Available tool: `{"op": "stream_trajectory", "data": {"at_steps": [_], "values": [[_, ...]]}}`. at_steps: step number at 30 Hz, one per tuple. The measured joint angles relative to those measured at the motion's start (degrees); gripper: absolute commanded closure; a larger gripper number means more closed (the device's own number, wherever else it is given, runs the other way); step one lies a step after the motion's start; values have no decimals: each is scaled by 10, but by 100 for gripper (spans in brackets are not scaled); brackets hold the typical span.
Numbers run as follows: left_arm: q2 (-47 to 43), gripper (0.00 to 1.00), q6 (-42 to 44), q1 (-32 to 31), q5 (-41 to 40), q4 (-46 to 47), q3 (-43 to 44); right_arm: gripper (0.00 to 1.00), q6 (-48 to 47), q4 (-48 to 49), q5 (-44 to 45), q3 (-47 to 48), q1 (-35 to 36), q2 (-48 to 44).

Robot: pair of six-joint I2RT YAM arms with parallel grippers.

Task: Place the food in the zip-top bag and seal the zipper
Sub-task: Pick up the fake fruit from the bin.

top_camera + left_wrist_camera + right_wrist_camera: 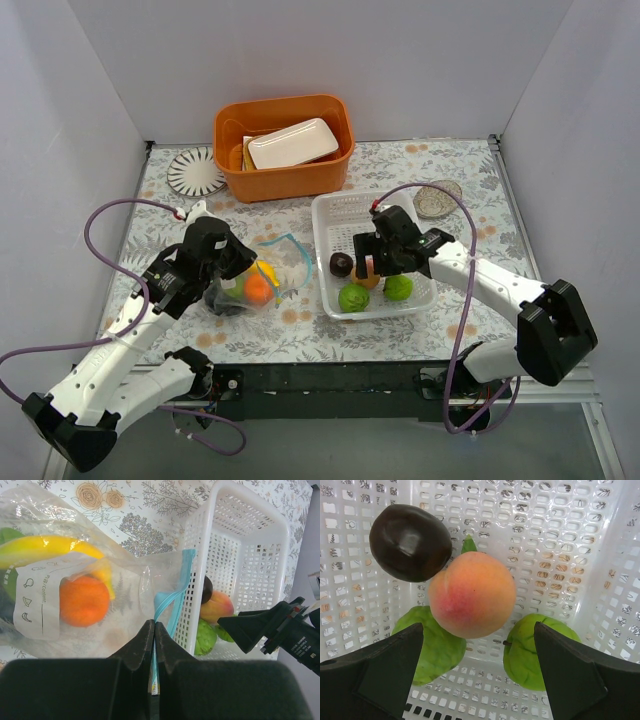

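The clear zip-top bag [250,285] lies left of the white basket [330,210], with an orange [84,600] and a yellow banana [45,547] inside. My left gripper [154,630] is shut on the bag's teal-blue zipper strip [172,592] at its mouth. My right gripper [477,645] is open above the basket, its fingers straddling a peach [471,594]. A dark plum [410,542] and two green limes [432,650] [532,652] lie beside the peach. The grapes are not clearly seen.
An orange bin [283,145] with a white dish [293,143] stands at the back. A striped round plate [195,171] lies back left, a small patterned dish [437,199] back right. The basket wall [197,580] stands close beside the bag's mouth.
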Motion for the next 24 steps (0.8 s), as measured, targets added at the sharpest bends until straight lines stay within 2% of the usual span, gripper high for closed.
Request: {"op": "stream_trajectory", "data": {"at_steps": [4, 6, 7, 9, 10, 11, 13, 15, 16, 19, 24], "values": [[0, 100, 4, 0, 1, 0, 0, 2, -5, 5, -6, 0, 0, 26], [0, 100, 5, 0, 2, 0, 0, 6, -7, 6, -7, 1, 0, 50], [0, 100, 5, 0, 2, 0, 0, 17, -8, 6, -8, 2, 0, 62], [0, 100, 5, 0, 2, 0, 0, 30, -15, 7, -8, 3, 0, 82], [0, 100, 5, 0, 2, 0, 0, 40, -20, 7, -8, 3, 0, 89], [0, 100, 5, 0, 2, 0, 0, 42, -24, 8, -10, 3, -1, 93], [0, 100, 5, 0, 2, -1, 0, 42, -33, 9, -10, 6, -2, 94], [0, 100, 5, 0, 1, -2, 0, 36, -41, 9, -7, 17, -6, 94], [0, 100, 5, 0, 1, -2, 0, 29, -46, 9, -4, 24, -7, 94], [0, 100, 5, 0, 1, -2, 0, 15, -54, 10, 11, 45, -12, 94], [0, 100, 5, 0, 1, -2, 0, 12, -66, 10, 29, 66, -22, 94]]}}
